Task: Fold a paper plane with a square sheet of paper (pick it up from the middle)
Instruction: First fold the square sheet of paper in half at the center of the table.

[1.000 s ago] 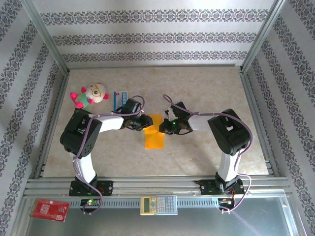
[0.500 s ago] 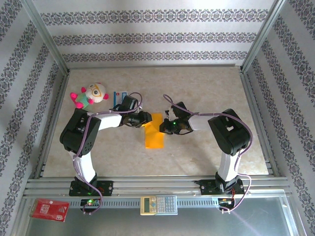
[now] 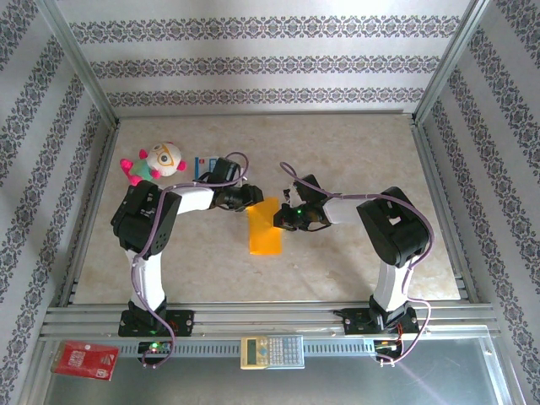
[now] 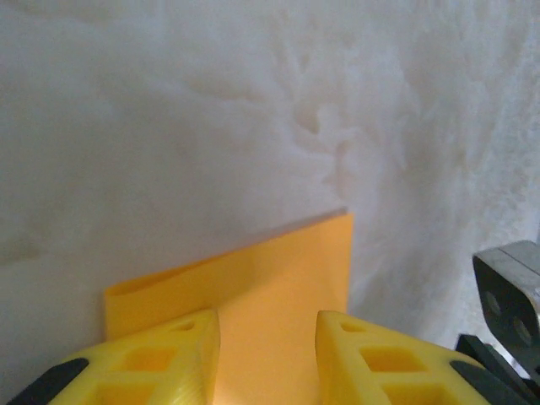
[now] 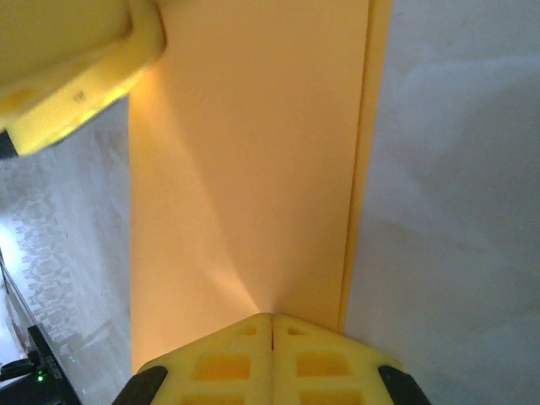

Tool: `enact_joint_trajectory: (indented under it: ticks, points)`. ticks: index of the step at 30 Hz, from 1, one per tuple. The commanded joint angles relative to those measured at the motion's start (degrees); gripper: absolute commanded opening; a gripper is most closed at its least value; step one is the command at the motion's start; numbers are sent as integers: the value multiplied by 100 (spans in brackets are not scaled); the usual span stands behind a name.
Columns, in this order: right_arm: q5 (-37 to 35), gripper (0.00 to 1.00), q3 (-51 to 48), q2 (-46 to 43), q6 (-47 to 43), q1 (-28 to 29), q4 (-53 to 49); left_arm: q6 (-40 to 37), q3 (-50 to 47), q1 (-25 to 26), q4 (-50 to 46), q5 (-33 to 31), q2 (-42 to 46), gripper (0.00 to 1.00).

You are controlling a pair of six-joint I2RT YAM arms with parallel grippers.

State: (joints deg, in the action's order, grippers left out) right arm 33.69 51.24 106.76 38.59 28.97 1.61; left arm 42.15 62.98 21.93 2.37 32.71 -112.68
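Seemingly mid-fold: the square sheet of paper (image 3: 266,236), doubled into a strip, lies mid-worktop (image 3: 354,160). The closed right gripper (image 3: 283,219) pins its 3 o'clock edge, and the part-open left gripper (image 3: 249,199) straddles its 11 o'clock corner. Next, that corner probably wants folding inward.

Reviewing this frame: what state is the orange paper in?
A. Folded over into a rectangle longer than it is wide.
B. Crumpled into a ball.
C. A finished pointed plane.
A: from above, the paper is a plain rectangle lying on the table, and the right wrist view shows a second layer's edge along one side.
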Motion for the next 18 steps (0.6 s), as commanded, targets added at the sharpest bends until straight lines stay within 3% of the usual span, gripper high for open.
enact_joint_trajectory:
  ticks: [1, 6, 12, 18]
  points:
    - [-895, 0, -335, 240, -192, -164, -855, -300, 4, -198, -241, -199, -48, 37]
    - [-900, 0, -378, 220, -192, -164, -843, -503, 99, -285, -484, -218, 265, 41]
    - [-917, 0, -383, 204, -173, -172, -845, -51, -149, -92, 8, 225, 572, 41]
    - [-918, 0, -358, 196, -189, -173, -852, -62, -2, 37, 85, 239, 262, 41]
